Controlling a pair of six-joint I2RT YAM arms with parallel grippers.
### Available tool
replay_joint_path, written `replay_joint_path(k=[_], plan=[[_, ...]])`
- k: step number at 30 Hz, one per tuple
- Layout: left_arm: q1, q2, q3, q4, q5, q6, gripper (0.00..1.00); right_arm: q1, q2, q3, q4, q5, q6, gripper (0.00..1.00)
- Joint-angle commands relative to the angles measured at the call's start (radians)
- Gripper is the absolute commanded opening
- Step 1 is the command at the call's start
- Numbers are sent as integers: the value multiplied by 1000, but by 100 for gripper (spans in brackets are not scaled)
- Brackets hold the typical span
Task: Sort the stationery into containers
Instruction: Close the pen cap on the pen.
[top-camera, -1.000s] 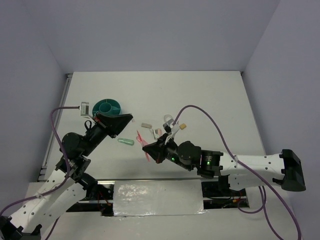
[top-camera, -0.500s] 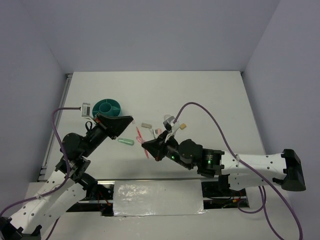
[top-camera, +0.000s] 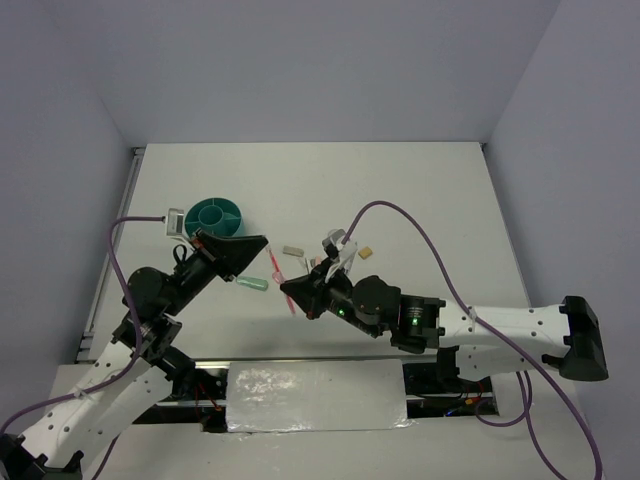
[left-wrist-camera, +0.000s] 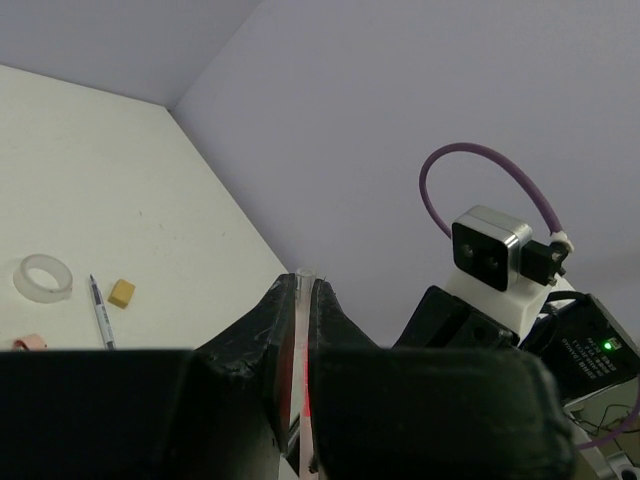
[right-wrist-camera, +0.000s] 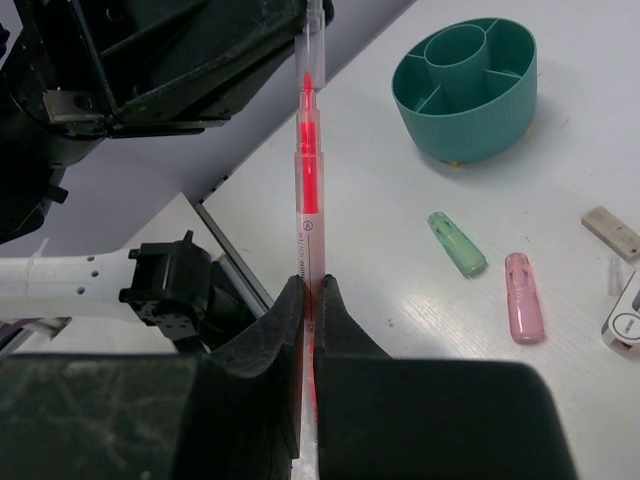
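White tabletop (top-camera: 420, 190) enclosed by plain lilac walls carries all items.

**Gripper state**
- The right gripper (right-wrist-camera: 308, 290) is pressed together on the lower barrel of the red-pink pen (right-wrist-camera: 308, 170).
- The left gripper (left-wrist-camera: 300, 290) pinches the same pen near its clear capped end. The left wrist view shows the barrel clamped between both fingers.
- The pen is therefore clear of the tabletop, bridging the two grippers above its near middle.

**Other items**
- The teal organiser cup (right-wrist-camera: 470, 120) stands near the left edge; the compartments in view are empty.
- The mint-green eraser (right-wrist-camera: 455, 243) and pink eraser (right-wrist-camera: 523, 297) lie apart between the cup and the centre, with a grey block (right-wrist-camera: 610, 232) beyond them.
- The tape ring (left-wrist-camera: 42, 277), thin grey pen (left-wrist-camera: 100, 312) and tan block (left-wrist-camera: 122, 292) lie near the centre.

**Assessment:** this appears to be a handover of the pen from right to left.

**Hazards**
- If either arm moves while both grip, the rigid barrel may flex, twist or be pulled out of one pinch.
- If the right gripper releases before the left hold is secure, the pen may drop among the loose items.
- The left hold sits at one end, so the long free length may pivot and miss the compartment.
- A pen striking the rim may tip or shift the light cup.
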Motion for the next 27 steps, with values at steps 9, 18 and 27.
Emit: replay_joint_path(k=[9, 18, 27], plan=[[-3, -15, -15, 50, 28, 3, 0, 6, 26, 68, -8, 35, -9, 0], [-3, -21, -9, 47, 37, 5, 0, 8, 9, 62, 11, 47, -17, 0], [-3, -21, -32, 62, 39, -5, 0, 6, 20, 94, 38, 24, -36, 0]])
